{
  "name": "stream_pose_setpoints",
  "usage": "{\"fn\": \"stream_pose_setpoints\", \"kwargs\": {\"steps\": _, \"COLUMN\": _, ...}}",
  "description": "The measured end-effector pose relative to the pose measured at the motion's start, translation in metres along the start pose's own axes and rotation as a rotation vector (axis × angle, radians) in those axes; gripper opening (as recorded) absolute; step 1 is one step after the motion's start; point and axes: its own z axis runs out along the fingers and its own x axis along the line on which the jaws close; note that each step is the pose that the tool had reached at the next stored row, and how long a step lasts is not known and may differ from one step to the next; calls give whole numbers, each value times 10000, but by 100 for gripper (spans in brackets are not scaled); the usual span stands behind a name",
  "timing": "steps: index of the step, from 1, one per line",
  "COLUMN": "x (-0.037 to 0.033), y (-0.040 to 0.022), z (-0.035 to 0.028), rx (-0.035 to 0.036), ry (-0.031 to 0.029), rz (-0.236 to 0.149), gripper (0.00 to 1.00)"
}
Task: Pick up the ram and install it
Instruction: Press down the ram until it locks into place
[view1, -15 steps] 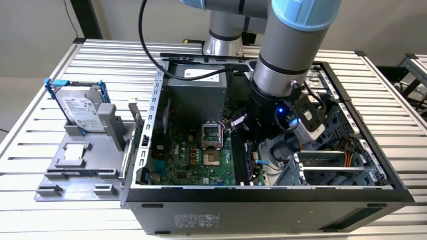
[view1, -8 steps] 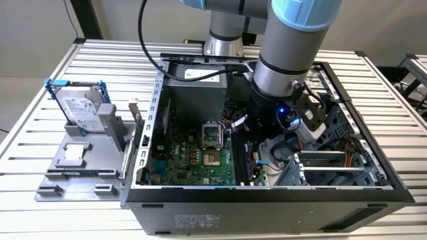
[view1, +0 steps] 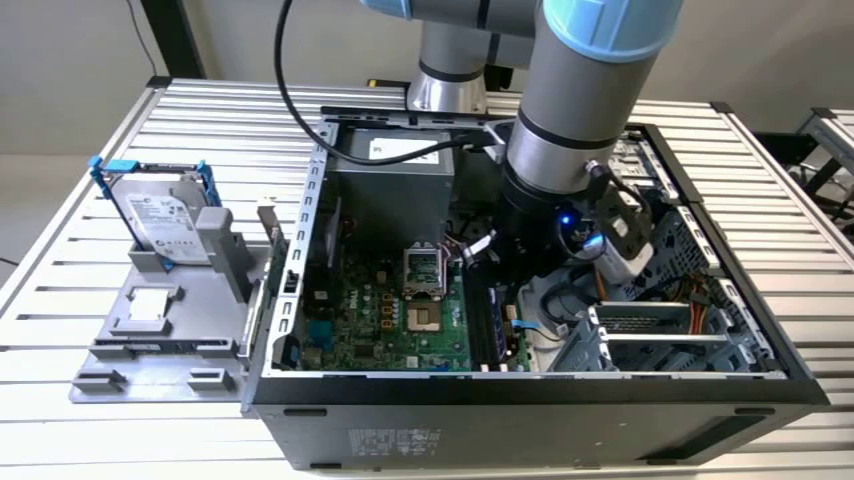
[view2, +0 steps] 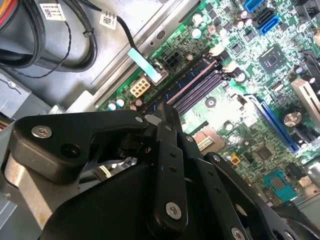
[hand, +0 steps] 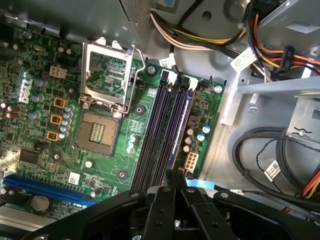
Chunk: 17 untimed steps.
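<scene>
The ram (hand: 184, 125) is a thin dark-blue stick standing on edge in the black slot nearest the edge of the green motherboard (view1: 387, 320). In the second wrist view the ram (view2: 192, 80) runs away from the fingertips. My gripper (hand: 175, 175) hangs low inside the open computer case, fingers pressed together, over the middle part of the stick. In the second wrist view the gripper (view2: 167, 112) tips sit over that same part. Whether they touch the stick I cannot tell. The neighbouring black slots (hand: 160, 130) hold nothing.
The processor socket (hand: 107, 75) lies beside the slots. Cable bundles (hand: 260, 150) and a metal drive cage (view1: 667, 340) crowd the other side. The arm's wrist (view1: 561, 220) covers the middle of the case opening. Outside, a blue-framed hard drive (view1: 167, 215) stands on a grey fixture (view1: 160, 320).
</scene>
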Motion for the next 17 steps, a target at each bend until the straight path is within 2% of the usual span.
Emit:
{"fn": "stream_pose_setpoints", "kwargs": {"steps": 10, "x": 0, "y": 0, "z": -5, "rx": 6, "ry": -23, "rz": -618, "gripper": 0}}
{"fn": "stream_pose_setpoints", "kwargs": {"steps": 17, "x": 0, "y": 0, "z": -7, "rx": 10, "ry": -32, "rz": -852, "gripper": 0}}
